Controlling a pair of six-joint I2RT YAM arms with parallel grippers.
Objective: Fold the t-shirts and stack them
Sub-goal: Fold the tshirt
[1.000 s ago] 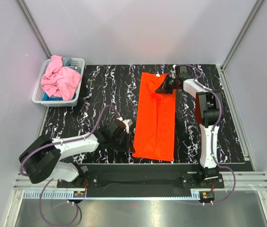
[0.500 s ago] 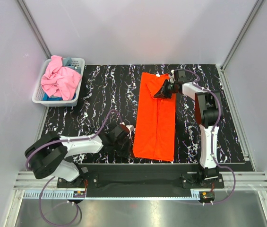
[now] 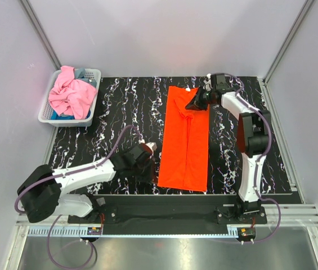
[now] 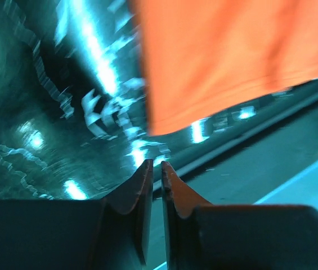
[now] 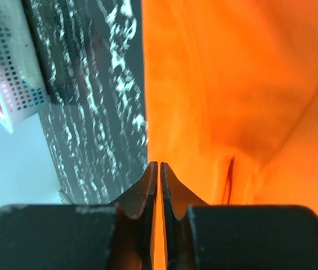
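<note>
An orange t-shirt (image 3: 186, 138) lies folded into a long strip on the black marbled table (image 3: 119, 107). My left gripper (image 3: 151, 167) hovers just left of its near left corner (image 4: 153, 132). Its jaws (image 4: 156, 164) stand a narrow slit apart, open with nothing between them. My right gripper (image 3: 191, 106) sits low over the shirt's far end by the collar (image 5: 232, 84). Its jaws (image 5: 159, 164) are also open by a thin slit, with orange cloth showing through below. A pink t-shirt (image 3: 68, 95) and a blue-grey one (image 3: 80, 73) lie crumpled in the basket.
The white lattice basket (image 3: 94, 76) stands at the table's far left corner and shows in the right wrist view as a white basket (image 5: 12, 67). The table's front edge (image 4: 249, 132) runs just beyond the shirt's near hem. Grey walls enclose the table.
The left gripper pushed up to the shirt's near left corner, then drew back a little. The right gripper shifted slightly over the collar end. Both pairs of jaws have parted a crack.
</note>
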